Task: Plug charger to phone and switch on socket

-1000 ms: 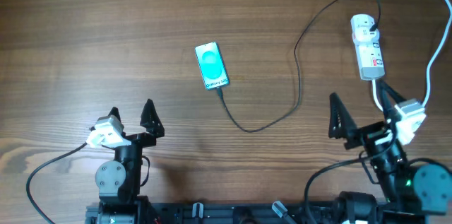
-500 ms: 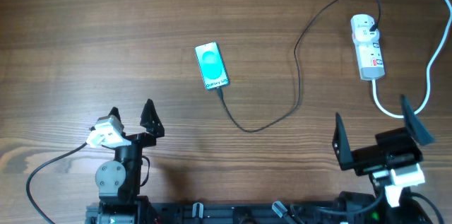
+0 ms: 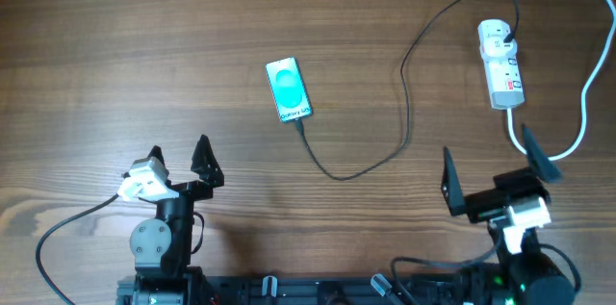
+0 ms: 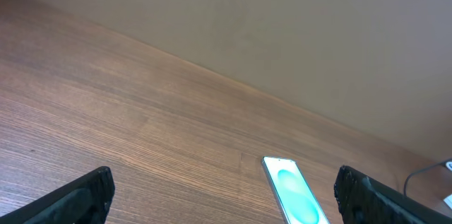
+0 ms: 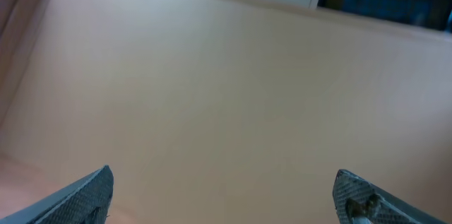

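Note:
The phone (image 3: 288, 89) lies flat on the wooden table with its light blue screen and turquoise oval facing up; it also shows in the left wrist view (image 4: 295, 198). The thin black charger cable (image 3: 404, 103) meets the phone's lower end and curves right and up to the white socket strip (image 3: 501, 64) at the far right. My left gripper (image 3: 179, 158) is open and empty, near the table's front left. My right gripper (image 3: 491, 175) is open and empty, in front of the socket and apart from it. The right wrist view shows mostly a beige wall.
A thicker white cable (image 3: 583, 103) runs from the socket's near end up along the right edge. Bare wooden table lies between the phone and both arms. A beige wall (image 4: 282, 33) stands behind the table.
My right arm has swung back from the socket toward the front edge and turned, its fingers now pointing up and away. The left arm, phone and cable have not moved.

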